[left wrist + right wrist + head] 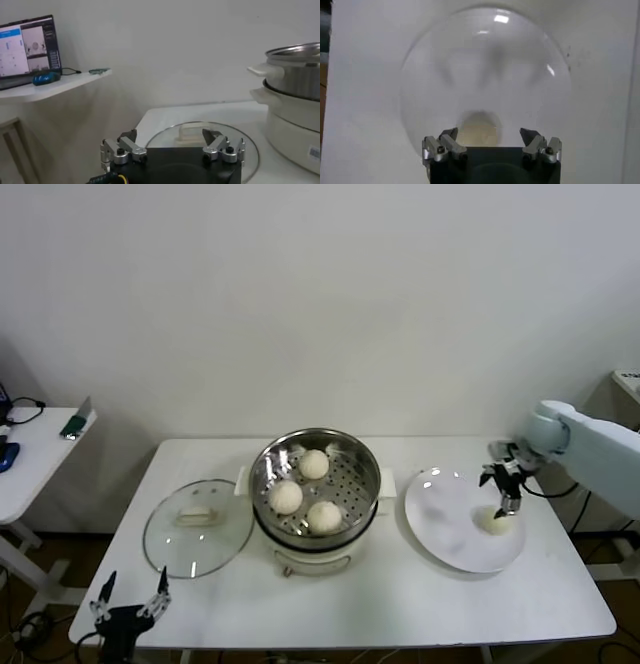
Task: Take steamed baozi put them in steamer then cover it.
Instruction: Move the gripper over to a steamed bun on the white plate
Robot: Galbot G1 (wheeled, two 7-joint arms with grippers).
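Observation:
The steel steamer (366,475) stands mid-table with three cream-white baozi on its perforated tray: one at the back (314,464), one at the left (286,497), one at the front (324,516). A fourth baozi (493,520) lies on the white plate (445,524) at the right. My right gripper (505,487) hangs open just above that baozi; in the right wrist view the bun (479,129) sits between and beyond the spread fingers (447,141). The right gripper (489,136) holds nothing. My left gripper (130,596) is open and parked at the table's front left edge.
The clear glass lid (198,527) with a white handle lies flat on the table left of the steamer, also in the left wrist view (200,135). A side table (30,454) with small items stands at far left. The steamer wall (295,75) shows at the right of the left wrist view.

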